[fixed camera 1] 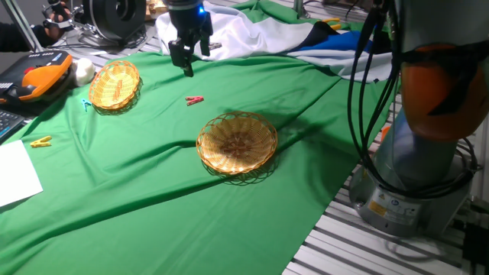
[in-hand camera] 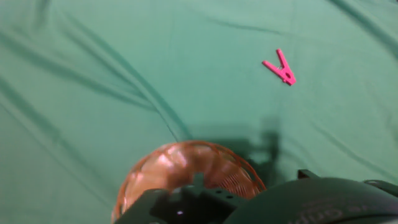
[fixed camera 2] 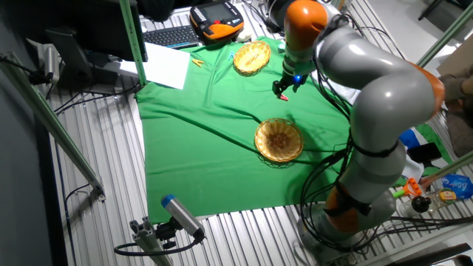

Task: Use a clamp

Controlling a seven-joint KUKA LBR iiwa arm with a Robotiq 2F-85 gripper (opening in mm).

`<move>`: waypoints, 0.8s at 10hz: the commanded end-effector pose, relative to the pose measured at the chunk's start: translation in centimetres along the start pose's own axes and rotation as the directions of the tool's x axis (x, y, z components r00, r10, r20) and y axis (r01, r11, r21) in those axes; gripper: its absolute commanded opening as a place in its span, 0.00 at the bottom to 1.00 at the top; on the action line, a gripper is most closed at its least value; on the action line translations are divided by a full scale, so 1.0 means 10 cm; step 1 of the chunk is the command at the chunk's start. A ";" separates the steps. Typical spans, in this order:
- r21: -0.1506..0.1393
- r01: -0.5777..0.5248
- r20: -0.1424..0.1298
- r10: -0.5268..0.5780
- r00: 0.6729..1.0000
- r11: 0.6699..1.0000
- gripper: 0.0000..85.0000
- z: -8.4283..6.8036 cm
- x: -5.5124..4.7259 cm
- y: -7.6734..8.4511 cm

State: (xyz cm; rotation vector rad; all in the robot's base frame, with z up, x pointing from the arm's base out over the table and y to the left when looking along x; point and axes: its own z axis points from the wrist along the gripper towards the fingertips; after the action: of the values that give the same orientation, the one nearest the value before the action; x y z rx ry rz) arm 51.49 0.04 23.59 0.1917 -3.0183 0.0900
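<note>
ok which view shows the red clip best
The hand view: the red clip lies unobstructed on the green cloth, its V shape clear. One fixed view shows it only as a small red mark between the two baskets. In the other fixed view I can pick it out, small, near the claw.

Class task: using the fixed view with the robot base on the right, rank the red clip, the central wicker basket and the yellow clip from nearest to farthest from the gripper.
1. Red clip, just below the gripper.
2. Central wicker basket, mid-cloth.
3. Yellow clip, far left near the paper.
</note>
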 end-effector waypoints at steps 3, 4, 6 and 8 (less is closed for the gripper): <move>0.035 0.280 -0.122 -0.274 0.954 0.959 0.00 0.00 0.00 0.00; 0.036 0.275 -0.120 -0.269 0.956 0.961 0.00 0.00 0.00 0.00; 0.035 0.280 -0.120 -0.274 0.954 0.959 0.00 0.00 0.00 0.00; 0.035 0.280 -0.120 -0.274 0.954 0.959 0.00 0.00 0.00 0.00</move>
State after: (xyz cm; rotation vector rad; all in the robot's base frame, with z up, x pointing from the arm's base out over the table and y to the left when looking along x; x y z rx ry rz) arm 51.48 0.07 23.58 0.5867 -2.8451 0.1484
